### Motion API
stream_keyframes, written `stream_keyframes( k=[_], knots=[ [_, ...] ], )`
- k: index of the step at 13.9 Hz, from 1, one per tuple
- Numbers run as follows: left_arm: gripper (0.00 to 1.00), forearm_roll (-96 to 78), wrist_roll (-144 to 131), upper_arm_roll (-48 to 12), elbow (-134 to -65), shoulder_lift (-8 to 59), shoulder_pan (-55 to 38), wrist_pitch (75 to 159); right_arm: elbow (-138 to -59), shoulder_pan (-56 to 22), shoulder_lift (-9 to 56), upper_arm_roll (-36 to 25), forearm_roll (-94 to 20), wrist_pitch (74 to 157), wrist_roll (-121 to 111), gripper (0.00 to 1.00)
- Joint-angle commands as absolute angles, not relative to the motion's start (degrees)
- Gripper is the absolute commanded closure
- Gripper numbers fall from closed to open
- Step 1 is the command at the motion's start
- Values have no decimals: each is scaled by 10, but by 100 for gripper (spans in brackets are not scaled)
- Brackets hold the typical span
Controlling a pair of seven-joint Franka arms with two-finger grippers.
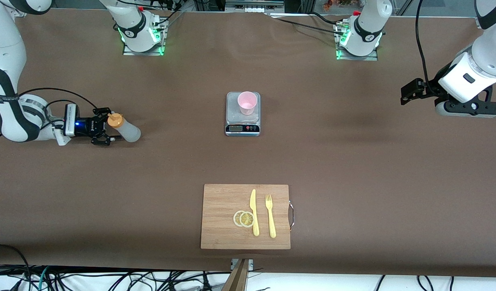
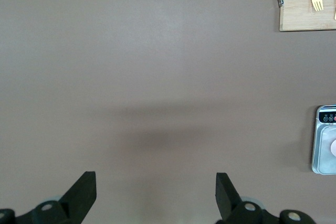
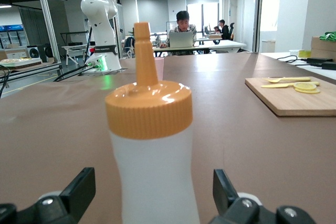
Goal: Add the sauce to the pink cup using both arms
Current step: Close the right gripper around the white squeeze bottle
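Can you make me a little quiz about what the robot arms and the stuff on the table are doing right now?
1. True or false: the pink cup stands on the scale.
2. The right gripper has its open fingers on either side of what? A) the fork B) the sauce bottle C) the knife
3. Fill in: the lemon slices lie on the ____.

Key
1. True.
2. B: the sauce bottle stands between the fingers, not yet squeezed. The left gripper waits open over bare table at its arm's end.
3. Cutting board, beside the knife and fork.
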State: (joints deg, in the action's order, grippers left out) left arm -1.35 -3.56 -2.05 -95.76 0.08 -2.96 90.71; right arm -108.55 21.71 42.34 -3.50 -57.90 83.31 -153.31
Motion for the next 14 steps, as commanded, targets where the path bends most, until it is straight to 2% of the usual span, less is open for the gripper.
stream_keyframes(
  k=[1, 6, 7, 8, 9, 12, 14],
  knots=[
    [0, -16, -20, -19, -944, 6, -27, 894, -1104, 208, 417, -35, -594, 836, -1544, 1],
    [0, -18, -26, -24, -943, 5, -28, 893, -1107, 187, 432, -35, -596, 834, -1544, 1],
    [0, -17, -27, -25, -942, 5, -32, 894, -1107, 186, 437, -35, -605, 831, -1544, 5],
    [0, -17, -29, -26, -942, 5, -33, 893, -1107, 185, 442, -35, -609, 829, -1544, 16],
    [0, -17, -29, -27, -942, 5, -33, 893, -1105, 184, 445, -35, -610, 829, -1544, 42],
    [0, -16, -29, -29, -942, 5, -33, 884, -1100, 183, 444, -36, -609, 831, -1544, 97],
    [0, -15, -28, -28, -941, 5, -33, 884, -1094, 183, 442, -36, -609, 832, -1543, 100]
  ],
)
